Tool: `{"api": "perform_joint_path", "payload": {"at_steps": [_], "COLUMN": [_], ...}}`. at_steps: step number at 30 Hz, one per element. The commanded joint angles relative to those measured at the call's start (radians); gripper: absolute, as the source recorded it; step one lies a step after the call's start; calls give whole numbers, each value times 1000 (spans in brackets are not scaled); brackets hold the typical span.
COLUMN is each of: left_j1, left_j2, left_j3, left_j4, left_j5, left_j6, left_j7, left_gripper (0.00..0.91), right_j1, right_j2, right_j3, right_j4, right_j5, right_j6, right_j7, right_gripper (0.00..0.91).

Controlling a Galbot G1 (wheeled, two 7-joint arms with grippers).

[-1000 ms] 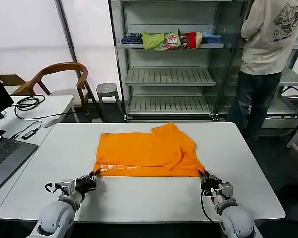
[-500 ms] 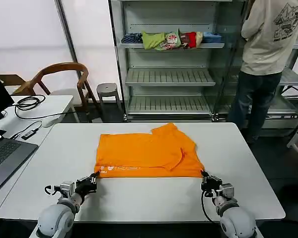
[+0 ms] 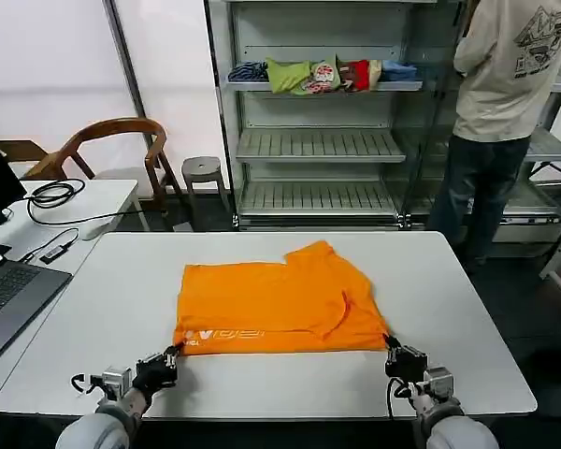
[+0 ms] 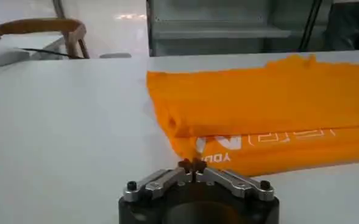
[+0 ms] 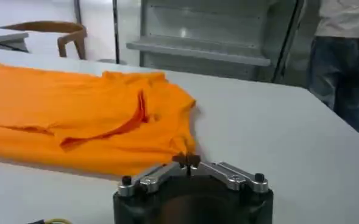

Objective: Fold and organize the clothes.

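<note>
You have a white table [image 3: 467, 309] in front. To its left stands a side desk carrying a laptop [image 3: 5, 299] and a coiled black cable [image 3: 51, 195]. Behind it sit a wooden chair [image 3: 112, 140] and a grey stool [image 3: 204, 171]. The metal shelving unit [image 3: 318, 140] holds bundled garments [image 3: 318, 75] on its upper shelf.

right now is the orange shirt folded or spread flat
Folded. The orange T-shirt lies doubled on the white table, one layer over another and a sleeve turned in. The left gripper and right gripper pinch its near corners.
</note>
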Motion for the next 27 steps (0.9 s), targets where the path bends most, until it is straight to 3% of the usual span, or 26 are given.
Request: {"api": "perform_joint_path", "payload": {"at_steps": [1, 27], "left_j1": [152, 304], "left_j2": [7, 9], "left_j3": [-74, -122], "left_j4": [-118, -197], "left_j5": [0, 13], "left_j6": [-12, -17], "left_j7": [2, 8], "left_gripper": [20, 30], "right_j1": [-113, -256], "right_j2": [-2, -11], "right_j3": [8, 57], "right_j4": [76, 150], "right_j5": [-16, -41], "right_j6": [5, 32], "right_j7": [1, 2], "right_gripper": [0, 0]}}
